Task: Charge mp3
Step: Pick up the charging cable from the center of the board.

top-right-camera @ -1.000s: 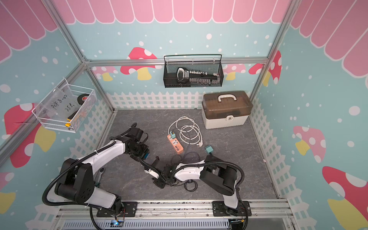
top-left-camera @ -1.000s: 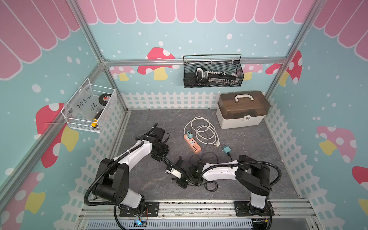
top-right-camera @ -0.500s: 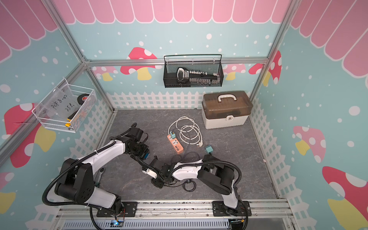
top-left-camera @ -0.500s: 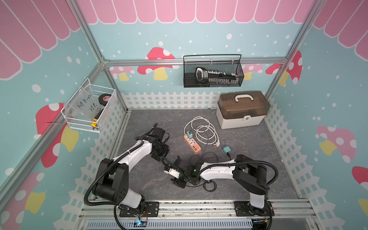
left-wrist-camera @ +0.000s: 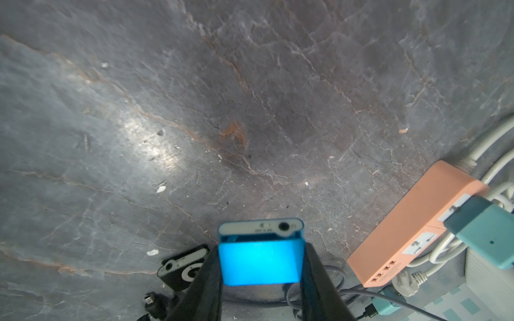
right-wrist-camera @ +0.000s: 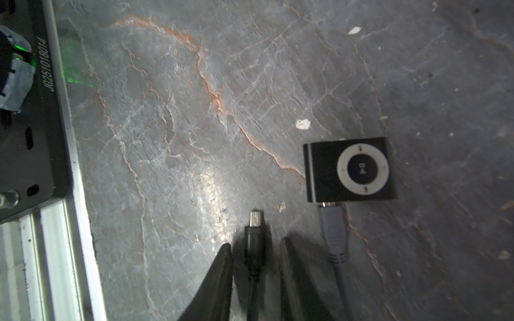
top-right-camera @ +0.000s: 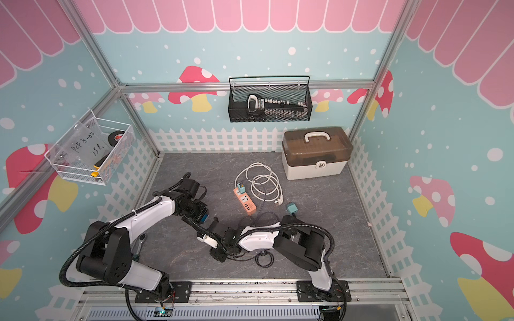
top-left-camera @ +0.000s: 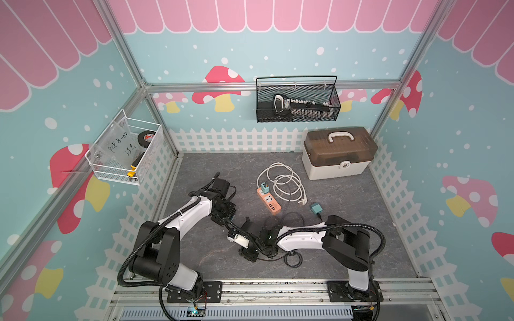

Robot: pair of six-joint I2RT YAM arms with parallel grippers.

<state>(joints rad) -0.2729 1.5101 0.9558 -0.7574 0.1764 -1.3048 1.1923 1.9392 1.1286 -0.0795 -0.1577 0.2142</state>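
A blue mp3 player [left-wrist-camera: 260, 264] is clamped between the fingers of my left gripper [left-wrist-camera: 261, 248], just above the grey floor; its blue edge also shows in a top view [top-right-camera: 205, 218]. On the floor beside it lies a black mp3 player [right-wrist-camera: 350, 169] with a grey cable plug [right-wrist-camera: 335, 230] pushed into its end. My right gripper [right-wrist-camera: 256, 244] is low over the floor, fingers open on either side of a loose black cable plug [right-wrist-camera: 254, 230] with a gap on each side. That plug's metal tip points past the fingertips.
An orange power strip [top-left-camera: 268, 200] with a teal adapter [top-left-camera: 264, 187] in it lies mid-floor beside a coiled white cable [top-left-camera: 283, 183]. A second teal adapter [top-left-camera: 316, 208] and a toolbox [top-left-camera: 338, 152] sit further right. The front rail [right-wrist-camera: 55, 222] is close to my right gripper.
My right gripper has shifted a little to the left, closer to the left gripper. The left arm and the blue mp3 player have stayed put.
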